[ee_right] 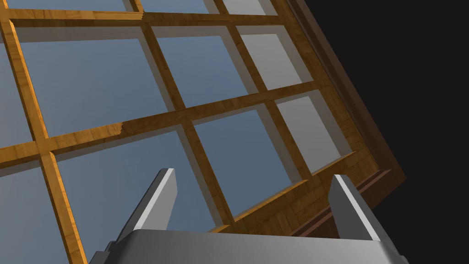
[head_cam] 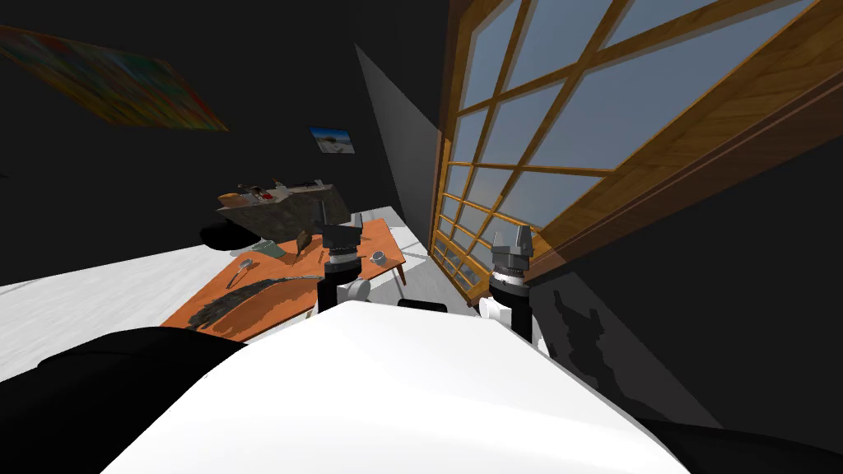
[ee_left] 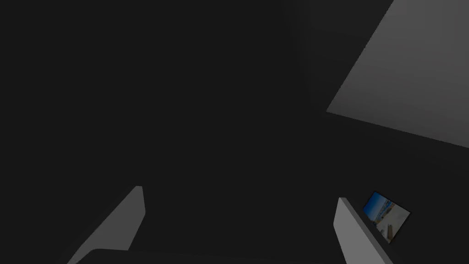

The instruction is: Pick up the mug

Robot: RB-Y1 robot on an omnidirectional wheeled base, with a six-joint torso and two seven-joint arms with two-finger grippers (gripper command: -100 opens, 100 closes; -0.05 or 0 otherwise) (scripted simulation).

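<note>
The mug (head_cam: pixel 378 257) is a small white cup on the orange table (head_cam: pixel 272 309), near the table's far right corner. My left gripper (head_cam: pixel 340 220) is raised above the table's right part, just left of the mug in the head view, well above it. Its fingers (ee_left: pixel 130 217) stand open with nothing between them. My right gripper (head_cam: pixel 513 233) is held up to the right of the table, in front of the wooden window (head_cam: pixel 527 140). It is open too, and its fingers (ee_right: pixel 162 197) hold nothing.
The table also carries a small round dish (head_cam: pixel 244 265), a green book (head_cam: pixel 265 247), a brown object (head_cam: pixel 303 240) and a long dark shape (head_cam: pixel 239 298). A dark cabinet (head_cam: pixel 276 212) with small items stands behind it. The white floor (head_cam: pixel 99 296) lies left of the table.
</note>
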